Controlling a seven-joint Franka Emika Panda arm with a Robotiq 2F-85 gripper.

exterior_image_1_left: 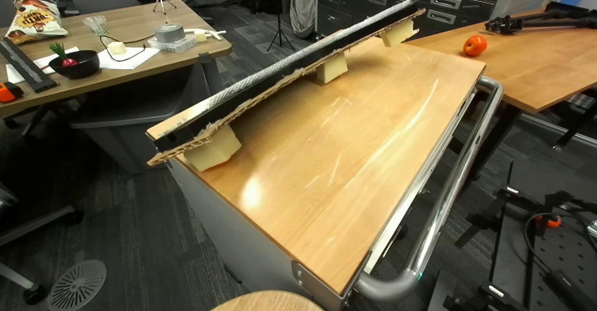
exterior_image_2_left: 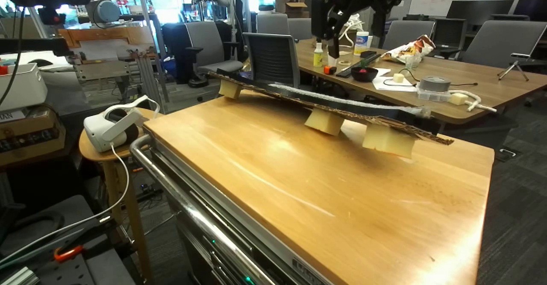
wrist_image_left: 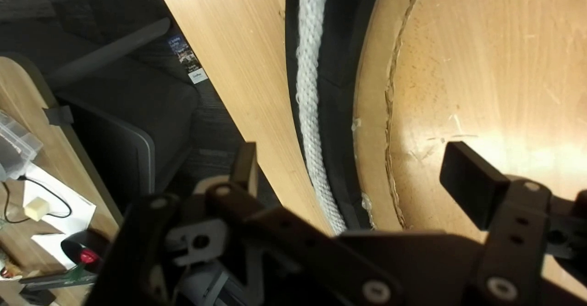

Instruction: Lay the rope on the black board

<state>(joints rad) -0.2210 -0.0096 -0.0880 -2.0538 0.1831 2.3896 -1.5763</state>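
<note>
The pale grey-white braided rope (exterior_image_1_left: 298,56) lies lengthwise along the top of the curved black board (exterior_image_1_left: 280,76). The rope (exterior_image_2_left: 342,100) and the board (exterior_image_2_left: 397,115) also show in another exterior view. In the wrist view the rope (wrist_image_left: 309,90) follows the arc of the board (wrist_image_left: 339,113), close to its outer edge; the lower part of both is hidden by the gripper body. My gripper (wrist_image_left: 360,175) is open and empty, with its fingers wide apart on either side of the board's line. The gripper (exterior_image_2_left: 357,37) hangs above the table's back edge and is apart from the rope.
A cardboard strip (wrist_image_left: 373,113) under the board rests on pale foam blocks (exterior_image_1_left: 332,68) on the wooden tabletop (exterior_image_1_left: 326,162). A metal rail (exterior_image_1_left: 447,199) runs along one table side. Another table (exterior_image_2_left: 470,80) with a bowl, tape and snack bag stands behind.
</note>
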